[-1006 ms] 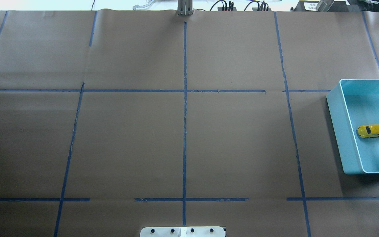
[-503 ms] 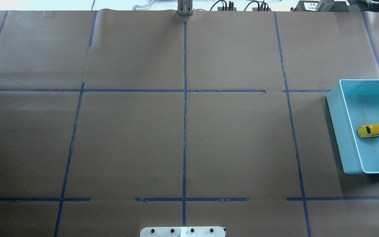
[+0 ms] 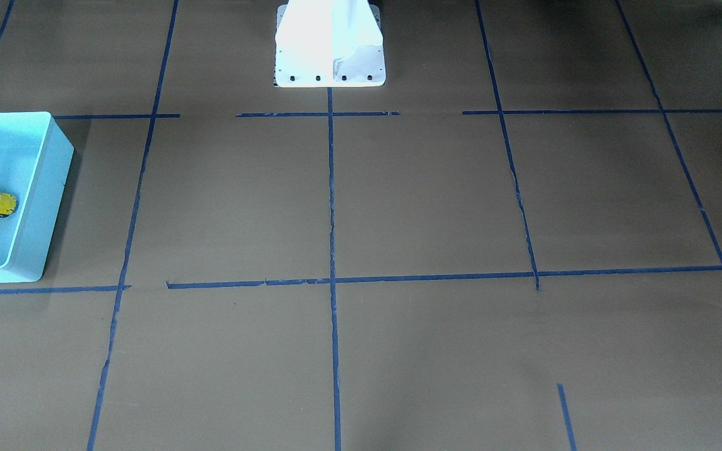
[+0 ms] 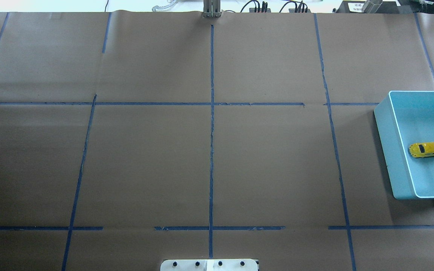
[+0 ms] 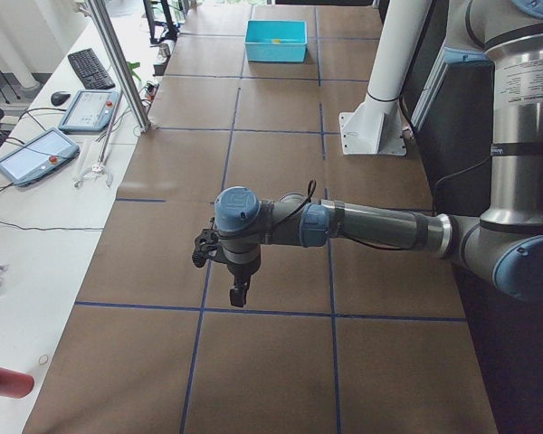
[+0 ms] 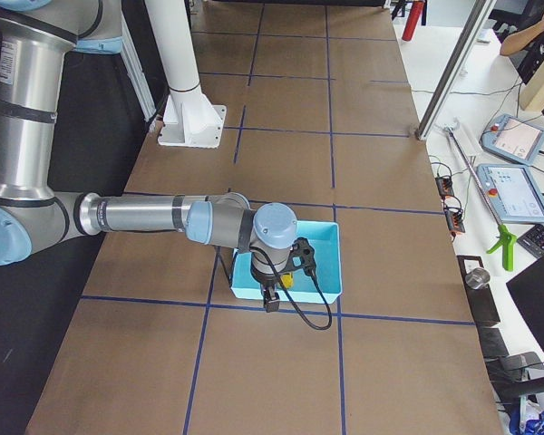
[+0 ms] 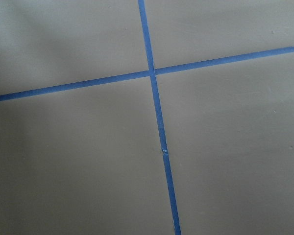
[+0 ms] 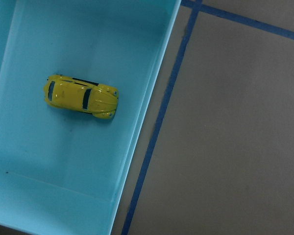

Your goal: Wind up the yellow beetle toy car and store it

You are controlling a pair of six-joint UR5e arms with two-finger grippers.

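Judging by the car (image 8: 81, 96) sitting upright on the bin (image 8: 149, 98) floor, below my right gripper (image 6: 270, 301) and off to one side, storing looks done. What remains is pulling clear, best straight up so nothing clips the bin wall. I cannot tell how far my right jaws are open. The same goes for my left gripper (image 5: 239, 295), which hangs over tape lines (image 7: 154, 73), well apart from the car. I see neither holding anything.
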